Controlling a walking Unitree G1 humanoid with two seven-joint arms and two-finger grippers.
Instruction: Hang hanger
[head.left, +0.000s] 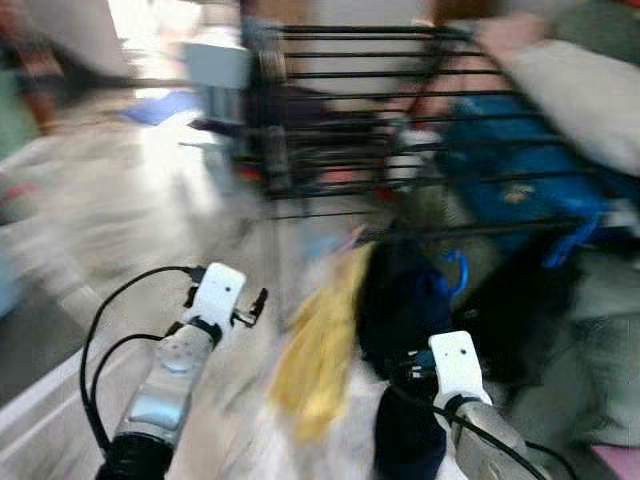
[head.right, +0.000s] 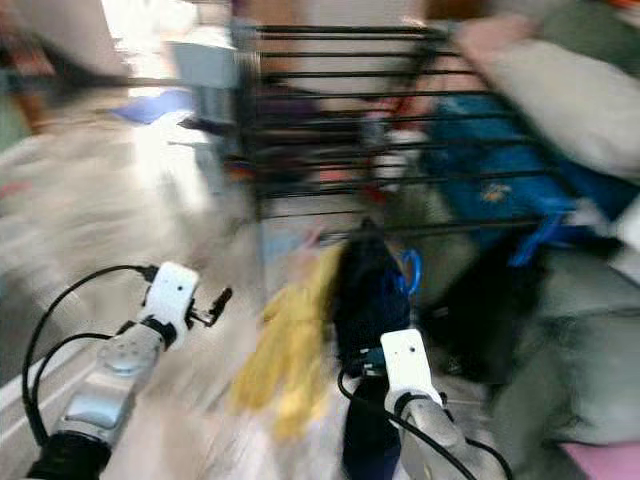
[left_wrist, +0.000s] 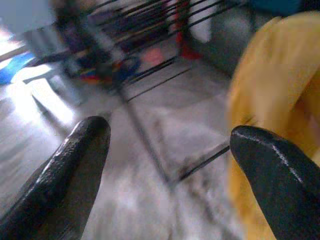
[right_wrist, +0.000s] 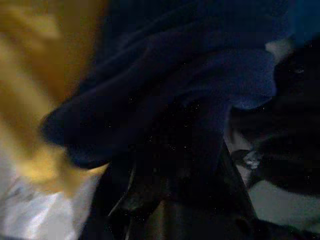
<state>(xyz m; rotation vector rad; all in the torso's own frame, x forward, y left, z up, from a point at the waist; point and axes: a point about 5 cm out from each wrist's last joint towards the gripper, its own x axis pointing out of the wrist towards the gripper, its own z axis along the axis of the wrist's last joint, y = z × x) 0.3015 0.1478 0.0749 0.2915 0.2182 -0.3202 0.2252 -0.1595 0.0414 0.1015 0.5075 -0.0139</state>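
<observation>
Nearest the head camera are the two silver arms, rising from the bottom edge of a badly motion-blurred picture. The left gripper (head.left: 258, 304) sits at about 8 o'clock, its white wrist block leading to short dark fingers over pale floor (head.left: 150, 190). In the left wrist view its two black fingers (left_wrist: 75, 165) stand wide apart with nothing between them — only grey floor and thin black bars beyond, and a yellow cloth (left_wrist: 272, 95) just beside one finger.

The right gripper (right_wrist: 185, 170) is at about 5 o'clock, pushed up into a dark navy garment (head.left: 400, 300). The right wrist view is very dark and the navy folds drape over the fingers, so I cannot tell how the jaws stand. The yellow cloth hangs at 6 o'clock between the two arms, touching the navy garment's left side.

A blue hook (head.left: 455, 272) — apparently the hanger's — curves up at the garment's upper right, just below the lowest bars of a black wire drying rack (head.left: 350, 110) that spans the picture from 12 to 2 o'clock. Whether the hook touches a bar is too blurred to say. A blue object shows through the rack's bars at 2 o'clock, with a pale cushion-like shape (head.left: 575, 95) above it.
</observation>
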